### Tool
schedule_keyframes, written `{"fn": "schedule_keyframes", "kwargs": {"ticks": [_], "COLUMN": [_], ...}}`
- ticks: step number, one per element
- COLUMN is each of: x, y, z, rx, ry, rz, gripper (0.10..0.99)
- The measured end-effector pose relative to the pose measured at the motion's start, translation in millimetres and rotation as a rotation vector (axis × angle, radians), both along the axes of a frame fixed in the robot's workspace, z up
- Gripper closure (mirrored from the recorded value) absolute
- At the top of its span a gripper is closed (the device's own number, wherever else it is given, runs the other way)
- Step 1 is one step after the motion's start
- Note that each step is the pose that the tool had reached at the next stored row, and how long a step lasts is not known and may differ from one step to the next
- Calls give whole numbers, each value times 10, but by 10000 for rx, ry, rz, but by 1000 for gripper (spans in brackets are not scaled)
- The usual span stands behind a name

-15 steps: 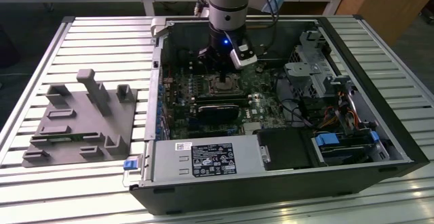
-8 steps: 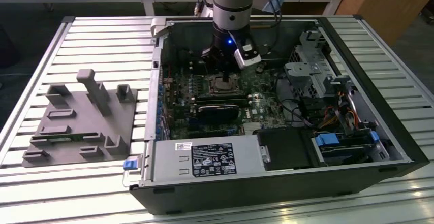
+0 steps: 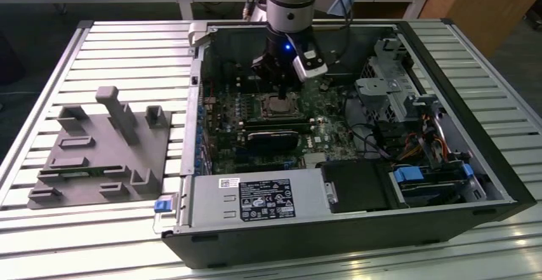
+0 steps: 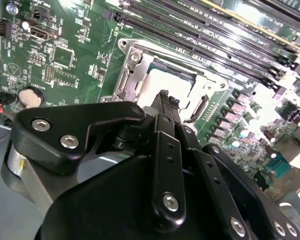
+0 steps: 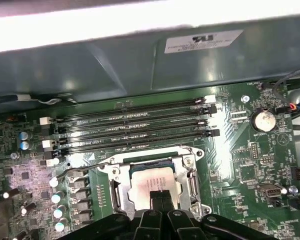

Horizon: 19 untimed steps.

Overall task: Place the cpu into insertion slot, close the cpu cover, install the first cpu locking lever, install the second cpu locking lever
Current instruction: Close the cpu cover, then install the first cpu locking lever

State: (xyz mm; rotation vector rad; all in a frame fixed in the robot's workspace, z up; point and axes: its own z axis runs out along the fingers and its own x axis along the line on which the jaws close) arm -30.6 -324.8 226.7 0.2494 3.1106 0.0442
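The cpu [image 5: 146, 181] lies flat in the insertion slot [image 3: 277, 106], its silver face [image 4: 152, 86] showing through the cut-out. The cpu cover [image 5: 189, 176], a silvery metal frame [image 4: 126, 76], lies down around it. A thin wire locking lever [image 5: 85, 166] runs beside the socket toward the memory slots; I cannot tell whether it is latched. My gripper [image 5: 160, 196] hangs straight above the chip with its black fingertips [image 4: 163, 96] pressed together and nothing between them. In the exterior view the gripper [image 3: 280, 94] is low inside the open computer case.
Long black memory slots [image 5: 132, 125] run beside the socket. A black graphics card [image 3: 273, 141], the power supply [image 3: 254, 200] and drive cages [image 3: 385, 93] crowd the case. A grey fixture [image 3: 101, 146] sits on the slatted table at the exterior view's left.
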Motion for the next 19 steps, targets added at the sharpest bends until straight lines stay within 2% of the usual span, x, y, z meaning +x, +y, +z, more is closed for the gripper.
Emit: {"fn": "schedule_keyframes", "kwargs": {"ticks": [6, 19], "x": [0, 0], "y": [0, 0], "z": [102, 105], "rx": [-1, -9], "ry": [0, 0], "rz": [1, 0], "gripper": [980, 980]}}
